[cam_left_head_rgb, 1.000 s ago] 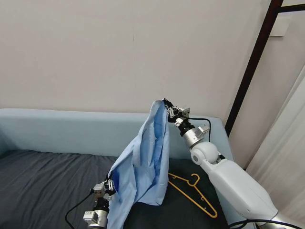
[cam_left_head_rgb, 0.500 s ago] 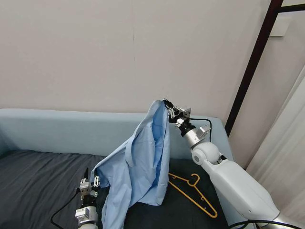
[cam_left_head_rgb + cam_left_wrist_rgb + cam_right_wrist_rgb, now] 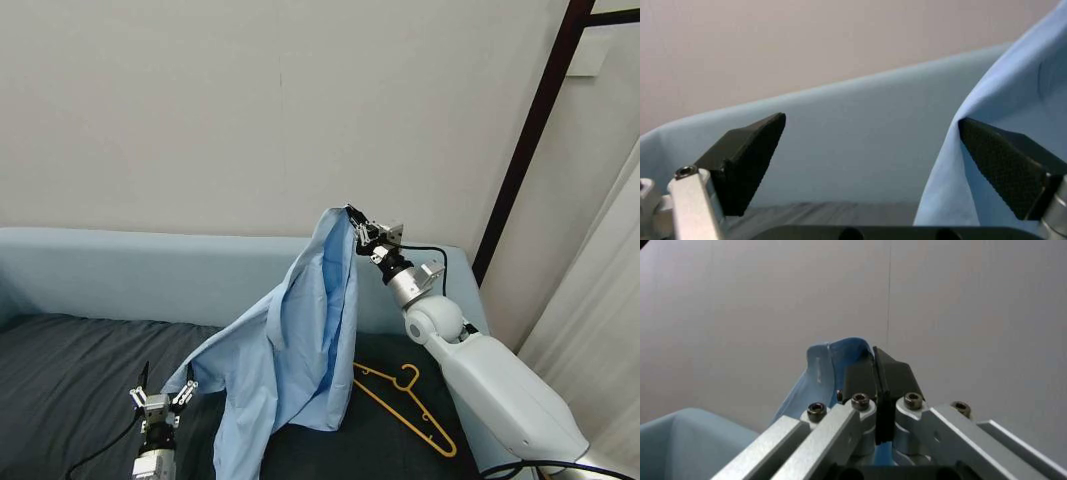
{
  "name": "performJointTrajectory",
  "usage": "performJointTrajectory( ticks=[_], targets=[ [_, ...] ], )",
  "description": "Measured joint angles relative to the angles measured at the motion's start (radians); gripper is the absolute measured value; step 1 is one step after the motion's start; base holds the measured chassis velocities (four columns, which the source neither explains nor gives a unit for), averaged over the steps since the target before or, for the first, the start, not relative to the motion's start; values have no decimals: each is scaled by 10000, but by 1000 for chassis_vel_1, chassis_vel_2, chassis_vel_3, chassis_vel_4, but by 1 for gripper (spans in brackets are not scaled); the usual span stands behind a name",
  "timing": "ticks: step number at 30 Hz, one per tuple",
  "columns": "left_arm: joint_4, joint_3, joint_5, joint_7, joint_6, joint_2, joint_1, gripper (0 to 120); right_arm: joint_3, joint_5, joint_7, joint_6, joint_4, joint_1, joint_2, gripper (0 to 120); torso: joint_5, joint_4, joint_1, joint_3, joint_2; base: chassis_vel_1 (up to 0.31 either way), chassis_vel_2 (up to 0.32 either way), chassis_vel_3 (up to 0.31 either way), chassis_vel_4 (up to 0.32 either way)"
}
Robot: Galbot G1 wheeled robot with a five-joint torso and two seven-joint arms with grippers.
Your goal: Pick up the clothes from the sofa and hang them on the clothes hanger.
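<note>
Clamped fully onto a top edge of the blue shirt (image 3: 300,340) with the right gripper (image 3: 351,214), fingers (image 3: 890,371) pressed flat together, cloth pinched between them and draped below. Spread wide at the left gripper (image 3: 160,398), gripping nothing; lower corner of the shirt just beside one of its fingers (image 3: 1003,165), hard to say whether touching. Judged roughly half done: mostly lifted off the sofa (image 3: 90,280), bottom hem trailing near the seat. Left to do: getting the shirt onto the yellow hanger (image 3: 405,400), lying on the seat below the right fingers, just beside the hanging hem.
</note>
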Motion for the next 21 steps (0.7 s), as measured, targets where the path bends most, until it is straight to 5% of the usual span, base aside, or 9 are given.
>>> performJointTrajectory(
  ticks=[3,11,15,18,21],
  targets=[
    [-531,6,-819,1879,-1128,-67,393,100,-30,-43,3,-3,-43,0,9,0,3,4,-1,0,0,0,0,0,0],
    [-993,363,-1429,3613,-1502,-219,273,100,-87,-93,15,-5,-162,-1,106,0,5,3,-1,0,0,0,0,0,0],
    [-198,462,-1036,2761,-921,-364,-284,100,-116,-84,14,-5,-164,27,113,0,2,0,0,0,0,0,0,0,0],
    [991,594,-1213,812,214,-486,-1166,100,-118,-71,14,-5,-140,44,145,0,3,4,1,1,0,0,0,0,0],
    [1652,592,-1553,561,200,-573,-1686,100,-113,-70,14,-6,-129,44,153,0,0,0,2,1,-1,0,0,0,0]
  ],
)
